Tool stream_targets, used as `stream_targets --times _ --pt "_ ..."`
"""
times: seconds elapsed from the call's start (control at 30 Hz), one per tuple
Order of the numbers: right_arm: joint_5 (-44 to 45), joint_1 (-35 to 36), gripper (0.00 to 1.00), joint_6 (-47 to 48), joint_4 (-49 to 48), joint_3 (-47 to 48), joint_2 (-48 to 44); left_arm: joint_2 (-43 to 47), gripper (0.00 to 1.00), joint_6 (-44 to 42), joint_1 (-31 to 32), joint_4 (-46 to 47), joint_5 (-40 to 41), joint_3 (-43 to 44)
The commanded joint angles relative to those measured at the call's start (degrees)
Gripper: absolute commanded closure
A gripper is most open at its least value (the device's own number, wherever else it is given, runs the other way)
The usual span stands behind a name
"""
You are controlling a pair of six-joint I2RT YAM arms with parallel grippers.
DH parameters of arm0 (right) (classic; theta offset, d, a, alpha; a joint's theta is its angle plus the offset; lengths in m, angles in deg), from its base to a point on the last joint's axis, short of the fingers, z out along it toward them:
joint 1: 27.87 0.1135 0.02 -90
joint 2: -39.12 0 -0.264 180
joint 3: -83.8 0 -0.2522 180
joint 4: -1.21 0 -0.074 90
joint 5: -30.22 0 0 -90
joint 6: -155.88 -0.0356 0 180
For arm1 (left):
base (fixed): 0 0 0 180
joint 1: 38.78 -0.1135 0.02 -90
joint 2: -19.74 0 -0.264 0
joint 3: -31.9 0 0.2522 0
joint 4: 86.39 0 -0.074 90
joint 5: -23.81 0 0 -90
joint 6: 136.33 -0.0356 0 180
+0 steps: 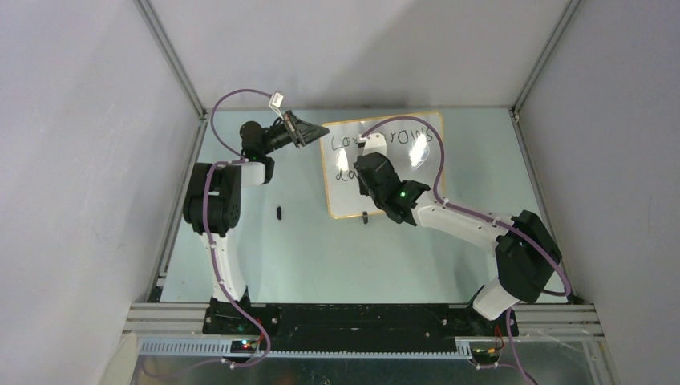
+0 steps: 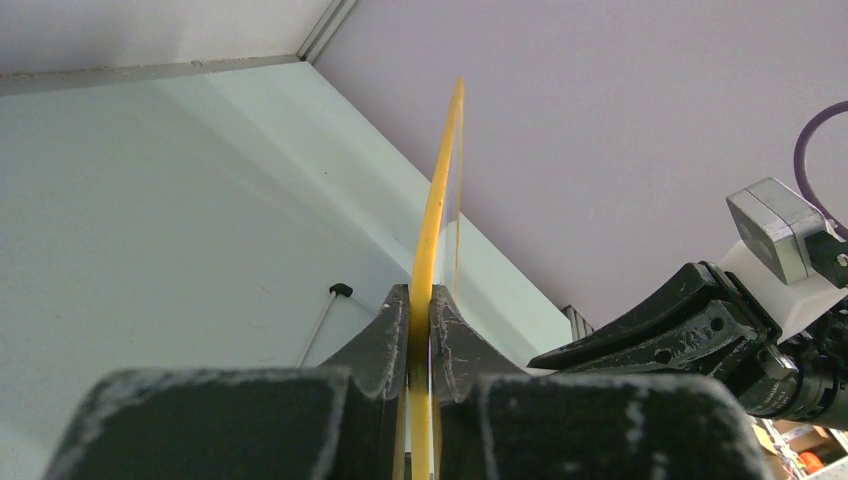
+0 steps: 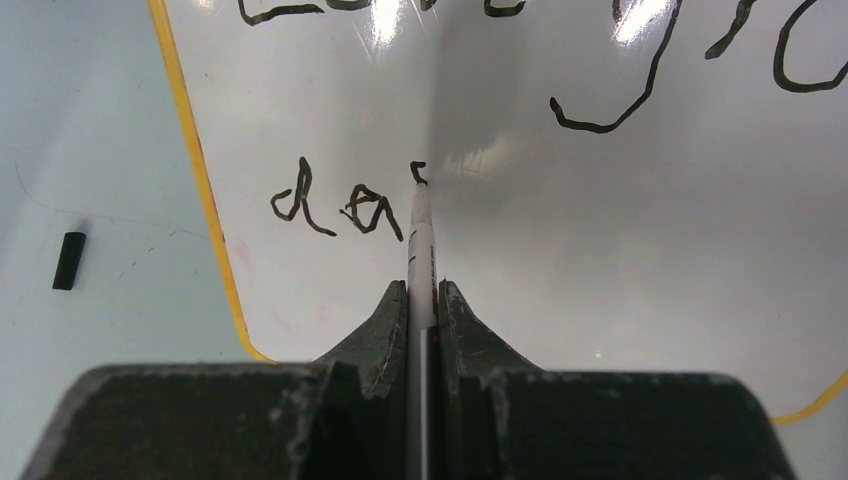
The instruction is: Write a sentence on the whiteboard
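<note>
The whiteboard (image 1: 417, 172) lies at the back middle of the table, with an orange-tan rim (image 3: 205, 195). The sentence (image 1: 401, 138) reads "Love grows" on the top line. Below it, "da" (image 3: 335, 205) and the start of another letter show in the right wrist view. My left gripper (image 2: 421, 300) is shut on the whiteboard's rim (image 2: 436, 190) at its far left corner. My right gripper (image 3: 423, 295) is shut on a white marker (image 3: 421, 235), whose tip touches the board at the fresh stroke. In the top view my right gripper (image 1: 362, 156) hides part of the text.
A small black marker cap (image 1: 279, 212) lies on the table left of the board; it also shows in the right wrist view (image 3: 68, 260). A black stand foot (image 1: 365, 215) sticks out at the board's near edge. Grey walls enclose the table.
</note>
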Motion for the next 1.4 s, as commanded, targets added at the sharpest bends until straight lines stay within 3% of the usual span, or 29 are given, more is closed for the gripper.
stream_targets --times 0.0,0.4,1.37 --pt "2.1 -0.7 1.00 -1.1 -0.2 2.2 -0.5 3.1 1.00 -0.8 1.1 0.9 -0.8 -0.5" --pt "3.1 2.1 1.00 1.5 -4.4 -1.8 -4.5 3.1 1.00 -0.8 1.1 0.8 -0.9 -0.4" --pt "0.5 0.0 1.00 -1.6 -1.7 -2.5 -2.5 2.9 1.00 -0.9 1.1 0.6 -0.8 -0.2"
